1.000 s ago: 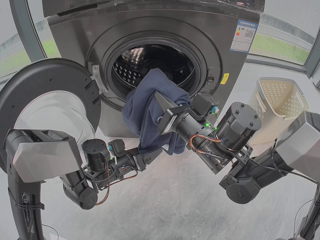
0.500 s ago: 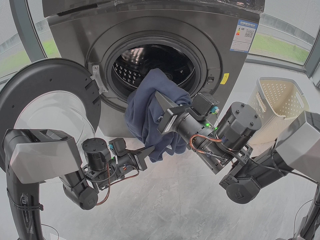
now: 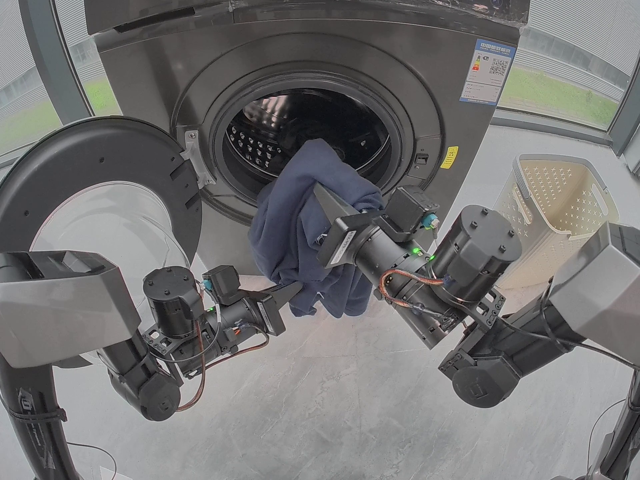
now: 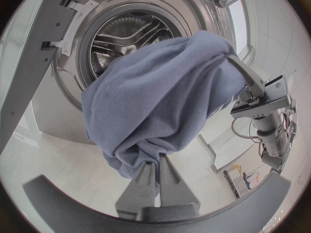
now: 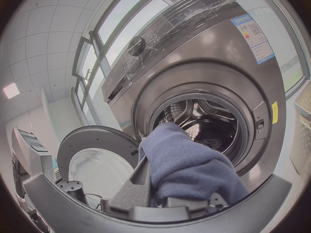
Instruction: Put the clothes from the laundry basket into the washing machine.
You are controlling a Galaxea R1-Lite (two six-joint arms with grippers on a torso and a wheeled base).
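While the machine (image 3: 427, 101) stands with its door (image 3: 87, 161) swung open to the left, the drum (image 3: 267, 135) holds a dark shape low at the back. What it is cannot be told.

Basket (image 3: 567, 195): cream, upright on the floor (image 3: 347, 395) just right of the machine, perforated inner wall showing.

Garment (image 3: 300, 228): navy, bunched, held off the floor in front of the drum mouth. Its top overlaps the lower part of the opening; contact with the rim cannot be judged.

Right arm: stretched from lower right up toward the opening. Right pincer (image 3: 323, 198) grips the garment's upper bunch, cloth draped over its fingers.

Left arm: low, below the door, forearm pointing right and upward. Left pincer (image 3: 295, 291) is closed on the garment's lowest fold, cloth pinched between its fingers.
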